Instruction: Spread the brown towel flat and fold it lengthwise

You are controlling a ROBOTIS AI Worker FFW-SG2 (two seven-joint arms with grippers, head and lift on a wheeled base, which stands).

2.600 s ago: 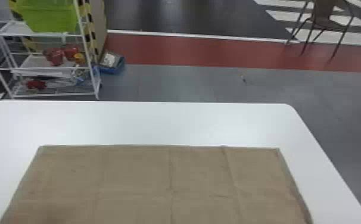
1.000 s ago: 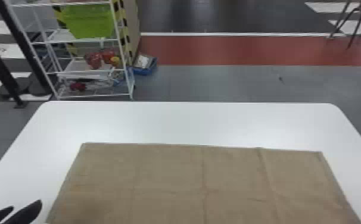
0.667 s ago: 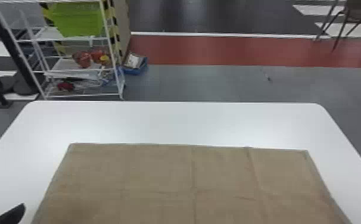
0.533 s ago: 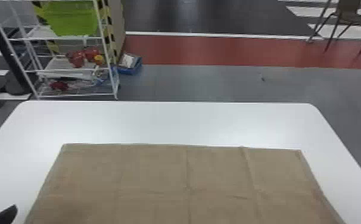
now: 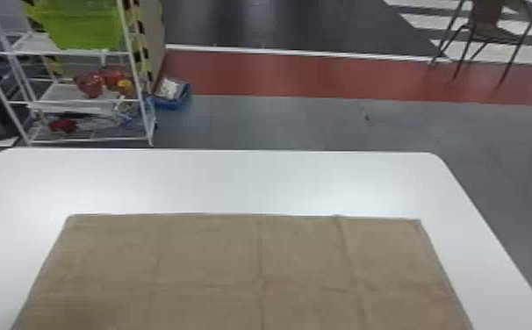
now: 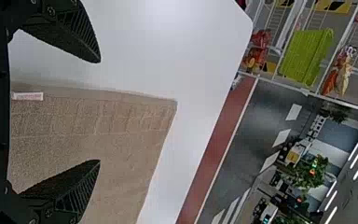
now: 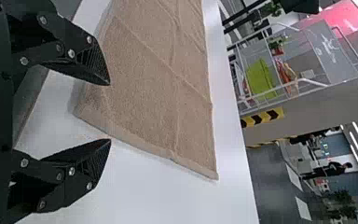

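Spreading looks done; the lengthwise fold should come next

Left wrist view: the left tool [image 6: 99, 111], a black two-fingered gripper, is released, its fingers well parted and nothing between them gripped. It hangs astride the left short edge of the brown, rectangular towel [image 6: 126, 126] of napped cloth. To fold well, I would lower it to the near-left corner, slide one finger just under the hem and pinch shallowly, keeping clear of the small white label [image 6: 27, 96] on that edge. The cloth lies flat on the smooth white surface [image 6: 182, 51], its far-left corner crisp.

Right wrist view: the right tool [image 7: 109, 112], matching and black, is also released and empty. The towel's near-right corner lies close to its upper finger, so a small, careful approach should suffice. Both corners should rise together, low and evenly, then travel away from the robot to the far long edge; uneven pace would probably skew the fold. Thin ridges cross the pile here, and the right hem bends slightly.

Head view: the towel is spread broadly across the surface, its far edge nearly straight. Crosswise creases meet a faint lengthwise one, perhaps a useful guide for the fold. Keeping light tension between the hands would stop the middle sagging.
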